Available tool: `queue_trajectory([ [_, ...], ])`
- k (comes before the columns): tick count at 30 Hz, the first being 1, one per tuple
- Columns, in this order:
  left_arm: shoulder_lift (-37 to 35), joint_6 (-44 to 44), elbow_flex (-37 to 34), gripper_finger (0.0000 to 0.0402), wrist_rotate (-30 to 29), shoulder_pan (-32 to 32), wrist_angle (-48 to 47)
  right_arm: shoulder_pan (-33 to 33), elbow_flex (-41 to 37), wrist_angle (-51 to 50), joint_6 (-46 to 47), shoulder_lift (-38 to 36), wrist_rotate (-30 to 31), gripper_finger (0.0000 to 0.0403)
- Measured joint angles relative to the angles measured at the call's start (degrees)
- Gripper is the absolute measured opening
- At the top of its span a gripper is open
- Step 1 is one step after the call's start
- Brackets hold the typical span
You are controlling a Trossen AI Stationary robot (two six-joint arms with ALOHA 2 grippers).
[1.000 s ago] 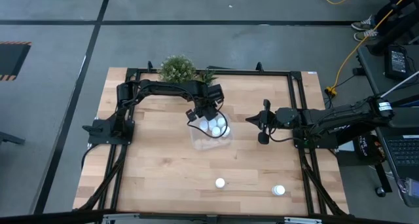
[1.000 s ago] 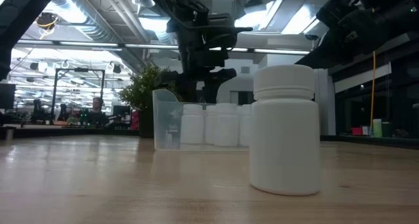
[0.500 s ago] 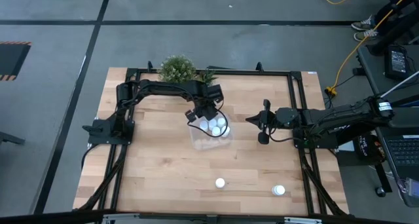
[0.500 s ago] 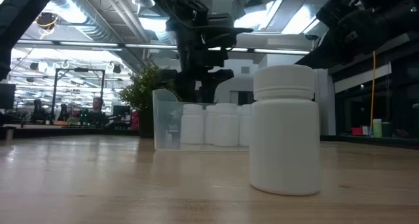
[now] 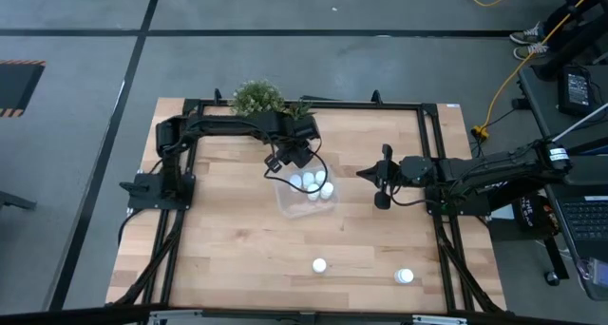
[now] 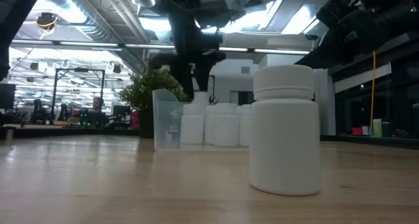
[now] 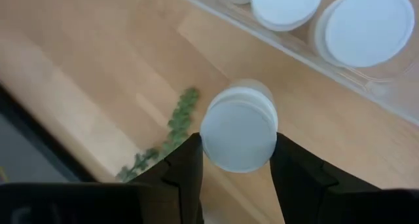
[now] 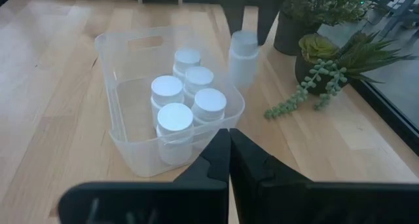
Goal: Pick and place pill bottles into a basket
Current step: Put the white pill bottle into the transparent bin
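Wooden table (image 5: 228,230), bottles going in a clear basket (image 8: 124,129).
Left gripper (image 7: 236,178) squeezes one pill bottle (image 7: 239,129) just outside it; right gripper (image 8: 229,160) is closed, empty.

Open-plan lab: exposed ceiling ducts (image 6: 85,18), distant workstations (image 6: 59,112).

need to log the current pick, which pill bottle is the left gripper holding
The pill bottle between the left gripper fingers, outside the clear tray on its plant side. Five others stand inside the tray; two sit loose near the table's front edge.
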Motion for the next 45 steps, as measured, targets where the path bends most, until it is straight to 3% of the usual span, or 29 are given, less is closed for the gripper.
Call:
queue_trajectory([
  [13,-9.8,-7.6,0.0,0.0145,-0.8,-0.7,-2.0,0.0,0.0,0.5,-0.4,0.0,0.0,0.0005],
  [24,-16.2,-15.0,0.1,0.015,-6.1,-8.1,-4.6,0.0,0.0,1.5,-2.0,0.0,0.1,0.0005],
  [33,-16.6,-25.6,0.1,0.0144,-5.1,-14.1,-12.2,0.0,0.0,6.7,-3.6,0.0,0.0,0.0005],
  [37,-16.6,-27.9,0.1,0.0144,-2.2,-16.8,-11.8,0.0,0.0,7.0,-3.6,0.0,0.0,0.0005],
  [45,-16.6,-31.6,0.1,0.0144,-2.1,-19.5,-11.8,0.0,0.0,7.0,-3.5,0.0,0.0,0.0005],
])
